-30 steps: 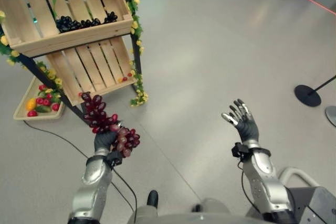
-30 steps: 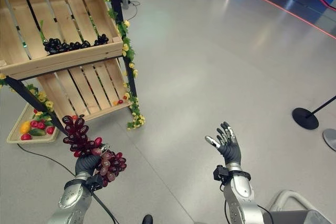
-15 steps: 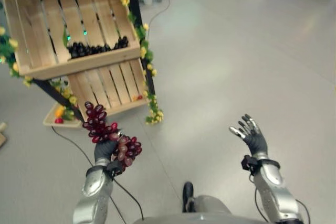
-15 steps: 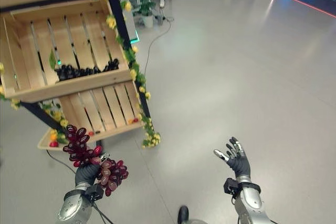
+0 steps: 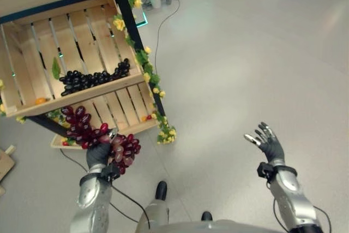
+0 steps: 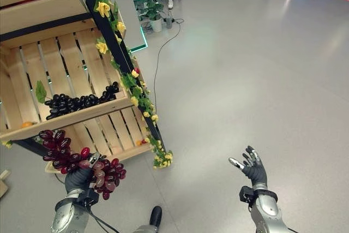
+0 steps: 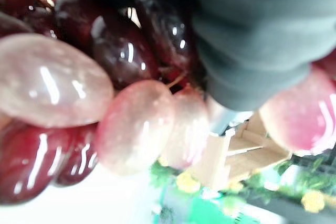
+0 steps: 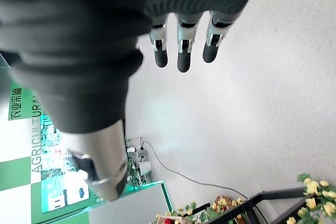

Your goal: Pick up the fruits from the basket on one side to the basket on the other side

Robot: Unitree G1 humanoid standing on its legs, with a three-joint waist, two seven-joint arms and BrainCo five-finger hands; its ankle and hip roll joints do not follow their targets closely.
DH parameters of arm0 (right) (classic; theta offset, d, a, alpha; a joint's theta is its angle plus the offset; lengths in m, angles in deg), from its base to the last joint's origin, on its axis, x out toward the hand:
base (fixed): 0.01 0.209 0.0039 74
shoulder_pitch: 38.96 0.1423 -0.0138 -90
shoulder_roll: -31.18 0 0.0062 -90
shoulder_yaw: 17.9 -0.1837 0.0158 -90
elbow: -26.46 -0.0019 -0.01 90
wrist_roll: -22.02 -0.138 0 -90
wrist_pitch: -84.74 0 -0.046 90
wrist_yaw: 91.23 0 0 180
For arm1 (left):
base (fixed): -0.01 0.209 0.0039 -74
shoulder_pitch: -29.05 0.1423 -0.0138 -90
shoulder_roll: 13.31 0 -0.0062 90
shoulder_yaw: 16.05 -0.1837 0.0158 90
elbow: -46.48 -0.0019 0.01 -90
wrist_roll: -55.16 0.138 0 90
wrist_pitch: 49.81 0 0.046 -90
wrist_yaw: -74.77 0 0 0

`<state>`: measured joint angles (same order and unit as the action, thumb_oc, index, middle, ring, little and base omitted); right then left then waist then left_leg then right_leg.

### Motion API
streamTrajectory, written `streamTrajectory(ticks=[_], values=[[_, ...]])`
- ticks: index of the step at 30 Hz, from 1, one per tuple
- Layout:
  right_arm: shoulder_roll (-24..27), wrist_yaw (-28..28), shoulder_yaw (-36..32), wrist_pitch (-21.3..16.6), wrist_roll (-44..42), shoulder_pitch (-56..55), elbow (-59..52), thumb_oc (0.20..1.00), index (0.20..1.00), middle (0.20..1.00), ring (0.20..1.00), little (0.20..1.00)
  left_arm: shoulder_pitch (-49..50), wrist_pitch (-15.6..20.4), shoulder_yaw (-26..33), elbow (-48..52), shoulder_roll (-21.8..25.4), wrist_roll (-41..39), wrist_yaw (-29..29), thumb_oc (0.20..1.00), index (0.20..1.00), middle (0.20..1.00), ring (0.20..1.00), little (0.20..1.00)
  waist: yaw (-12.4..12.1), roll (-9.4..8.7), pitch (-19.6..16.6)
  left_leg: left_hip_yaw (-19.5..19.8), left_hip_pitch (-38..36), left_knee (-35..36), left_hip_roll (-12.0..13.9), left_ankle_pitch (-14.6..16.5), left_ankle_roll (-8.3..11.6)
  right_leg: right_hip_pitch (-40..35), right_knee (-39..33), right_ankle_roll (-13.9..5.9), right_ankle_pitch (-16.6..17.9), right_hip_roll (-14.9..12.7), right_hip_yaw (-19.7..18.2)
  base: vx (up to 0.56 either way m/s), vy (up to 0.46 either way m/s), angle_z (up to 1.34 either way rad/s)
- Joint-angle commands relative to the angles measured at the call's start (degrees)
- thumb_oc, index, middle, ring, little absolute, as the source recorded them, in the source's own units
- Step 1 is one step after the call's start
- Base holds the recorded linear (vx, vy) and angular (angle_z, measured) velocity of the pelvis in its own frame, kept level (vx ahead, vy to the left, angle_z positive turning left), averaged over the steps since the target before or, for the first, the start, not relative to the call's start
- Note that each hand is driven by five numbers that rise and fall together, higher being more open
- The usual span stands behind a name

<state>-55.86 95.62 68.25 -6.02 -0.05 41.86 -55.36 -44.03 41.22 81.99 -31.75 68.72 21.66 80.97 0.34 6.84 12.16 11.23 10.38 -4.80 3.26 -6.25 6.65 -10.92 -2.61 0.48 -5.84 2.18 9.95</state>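
My left hand [image 5: 98, 154] raised at lower left, fingers curled round red grapes [image 5: 92, 135], bunch lying across it toward upper left below the crate [image 5: 82, 99], right hand [image 5: 268, 141] up, fingers spread, holding nothing

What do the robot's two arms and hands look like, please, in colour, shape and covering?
Both arms are silver-grey, rounded metal shells. Each ends in a black wrist band and a dark ribbed cover over the back of the hand. The left hand and right hand have slim silver fingers with dark tips and a silver thumb set apart.
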Motion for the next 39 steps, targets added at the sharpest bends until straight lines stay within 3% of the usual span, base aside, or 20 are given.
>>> streamTrajectory(ticks=[1, 11, 15, 25, 34, 38, 39], values=[[-1.66, -0.67, 0.19, -1.66, -0.35, 3.78, -1.26, 1.0, 1.0, 1.0, 1.0, 1.0, -1.24, 5.47, 4.12, 9.58, 3.45, -3.61, -0.9, 0.2, 0.2, 0.2, 0.2, 0.2, -3.05, -3.84, -0.32, -1.61, -4.66, 2.68, -0.07, 3.79, -0.59, 3.27, -0.23, -2.26, -2.43, -3.43, 0.09, 0.09, -0.024, 0.13], [-1.74, -1.88, 2.0, -0.9, -0.41, 4.6, 1.33, 1.0, 1.0, 1.0, 1.0, 1.0, -1.15, 6.36, 7.15, 11.67, 4.56, -9.81, -0.81, 0.2, 0.2, 0.2, 0.2, 0.2, -3.49, -4.27, 0.21, -0.28, -6.24, 2.12, -0.81, 4.3, -0.3, 2.09, -1.3, -1.9, -2.63, -3.11, 1.12, 0.0, -0.007, 0.13], [1.09, -4.85, 3.63, -0.45, 3.55, 6.26, -0.24, 1.0, 1.0, 1.0, 1.0, 1.0, -3.33, 7.1, 9.09, 10.64, 7.49, -11.31, -0.99, 0.2, 0.2, 0.2, 0.2, 0.2, -3.98, -4.52, 0.29, 0.48, -5.97, 1.94, -1.31, 4.41, -0.27, 2.28, -1.04, -2.24, -2.56, -3.5, 1.93, -0.01, 0.005, 0.08], [1.4, -7.48, 5.86, -1.22, 3.63, 7.36, -0.73, 1.0, 1.0, 1.0, 1.0, 1.0, -9.14, 7.98, 8.42, 9.45, 13.48, -14.0, -1.81, 0.2, 0.2, 0.2, 0.2, 0.2, -5.25, -4.47, -0.99, 4.79, -5.91, 4.82, -2.28, 3.25, 0.36, 2.8, 0.2, -2.76, -2.89, -4.75, 6.58, 0.0, 0.014, 0.21], [1.31, -10.87, 10.51, -0.43, 4.08, 9.18, 0.25, 1.0, 1.0, 1.0, 1.0, 1.0, -15.84, 8.08, 6.52, 6.52, 21.39, -15.41, -2.08, 0.2, 0.2, 0.2, 0.2, 0.2, -5.48, -4.55, -2.39, 6.83, -6.29, 5.78, -3.15, 3.18, 0.38, 1.92, 0.61, -3.2, -3.37, -5.73, 9.01, 0.02, 0.017, 0.14], [1.34, -12.14, 12.51, 0.02, 4.37, 9.64, -0.02, 1.0, 1.0, 1.0, 1.0, 1.0, -20.01, 7.88, 5.59, 1.01, 26.51, -16.34, -0.87, 0.2, 0.2, 0.2, 0.2, 0.2, -5.18, -4.5, -2.99, 7.49, -6.38, 6.21, -3.28, 3.13, 0.42, 1.71, 0.79, -3.51, -3.6, -6.05, 10.1, 0.03, 0.016, 0.11], [1.43, -12.48, 13.61, 0.24, 4.49, 10.0, 0.3, 1.0, 1.0, 1.0, 1.0, 1.0, -22.05, 7.5, 5.21, -2.41, 30.33, -16.44, -0.41, 0.2, 0.2, 0.2, 0.2, 0.2, -5.09, -4.34, -3.39, 7.76, -6.55, 6.52, -3.37, 3.09, 0.45, 1.52, 0.92, -3.77, -3.68, -6.28, 10.5, 0.04, 0.02, 0.08]])
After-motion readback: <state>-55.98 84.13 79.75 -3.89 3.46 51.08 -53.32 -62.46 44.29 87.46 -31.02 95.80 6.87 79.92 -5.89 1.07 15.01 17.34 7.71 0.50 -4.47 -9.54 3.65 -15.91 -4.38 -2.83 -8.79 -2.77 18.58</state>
